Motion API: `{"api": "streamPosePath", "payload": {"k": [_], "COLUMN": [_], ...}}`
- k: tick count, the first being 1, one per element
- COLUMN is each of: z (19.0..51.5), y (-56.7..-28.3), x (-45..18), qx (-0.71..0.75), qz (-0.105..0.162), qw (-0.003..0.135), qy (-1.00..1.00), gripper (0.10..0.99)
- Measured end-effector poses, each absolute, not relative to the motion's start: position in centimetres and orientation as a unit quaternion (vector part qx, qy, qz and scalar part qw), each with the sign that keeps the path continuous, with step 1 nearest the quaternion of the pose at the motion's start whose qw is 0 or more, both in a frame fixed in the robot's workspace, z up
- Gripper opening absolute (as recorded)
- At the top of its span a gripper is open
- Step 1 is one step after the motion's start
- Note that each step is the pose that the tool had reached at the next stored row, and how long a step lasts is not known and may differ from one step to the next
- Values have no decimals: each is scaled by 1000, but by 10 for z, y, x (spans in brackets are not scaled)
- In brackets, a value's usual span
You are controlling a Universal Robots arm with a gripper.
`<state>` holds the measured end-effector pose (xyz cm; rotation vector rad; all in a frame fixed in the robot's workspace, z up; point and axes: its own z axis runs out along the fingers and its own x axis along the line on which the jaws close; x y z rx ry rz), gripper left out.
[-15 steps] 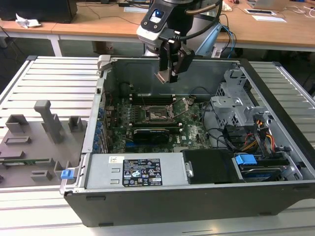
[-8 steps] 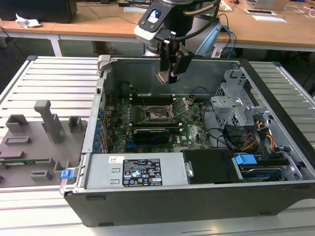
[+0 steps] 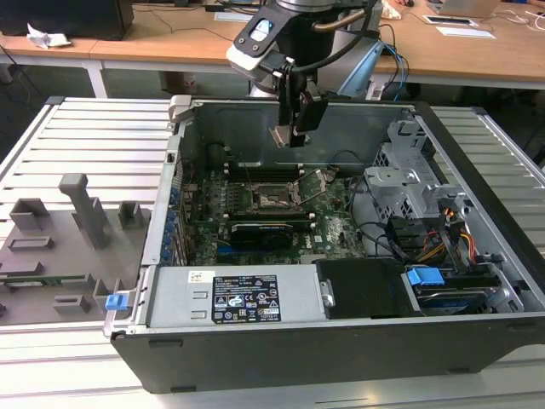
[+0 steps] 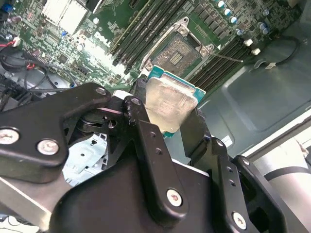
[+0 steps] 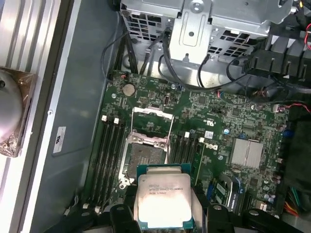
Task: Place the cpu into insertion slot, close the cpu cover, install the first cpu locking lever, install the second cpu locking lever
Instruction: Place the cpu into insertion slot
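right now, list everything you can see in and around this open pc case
table: 1, silvery slats, beneath it all
computer case: 1, black and grey, open, on the table
motherboard: 1, green, case floor
insertion slot: 1, dark centre, silvery rim, empty, on the motherboard
cpu cover: 1, silvery frame, swung open beside the slot
cpu: 1, silvery-grey top, gripped over the motherboard
memory slots: several, black, flanking the slot
drive cage: 1, silvery, exterior view's right
fixture tray: 1, grey, exterior view's left
arm: 1, dark, over the case
hand: 1, black, shut on the cpu

The claw [image 3: 294, 135] holds the cpu [image 3: 279, 136] above the insertion slot [image 3: 274, 198].
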<state>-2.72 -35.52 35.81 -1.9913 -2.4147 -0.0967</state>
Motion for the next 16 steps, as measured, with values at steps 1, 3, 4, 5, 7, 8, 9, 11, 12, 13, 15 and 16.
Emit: {"api": "streamPosePath", "payload": {"k": [1,3,4,5,7,8,9,11,12,13,15,16], "z": [357,355,354,353,350,349,349,348,347,347,346,345], "y": [-355,-355,-355,-355,-355,-355,-355,-355,-355,-355,-355,-355], "x": [-27,-27,-27,-27,-27,-27,-27,-27,-27,-27,-27,-27], "qx": [-637,-638,-639,-640,-644,-647,-653,-668,-674,-681,-693,-697], "qz": [-31,-30,-30,-29,-29,-28,-28,-28,-28,-28,-28,-28], "qw": [5,4,4,3,3,3,2,2,2,1,1,0], "qy": [-770,-769,-769,-768,-764,-762,-757,-744,-738,-732,-720,-716], "gripper": [525,525,525,525,525,525,525,525,525,525,525,525]}}
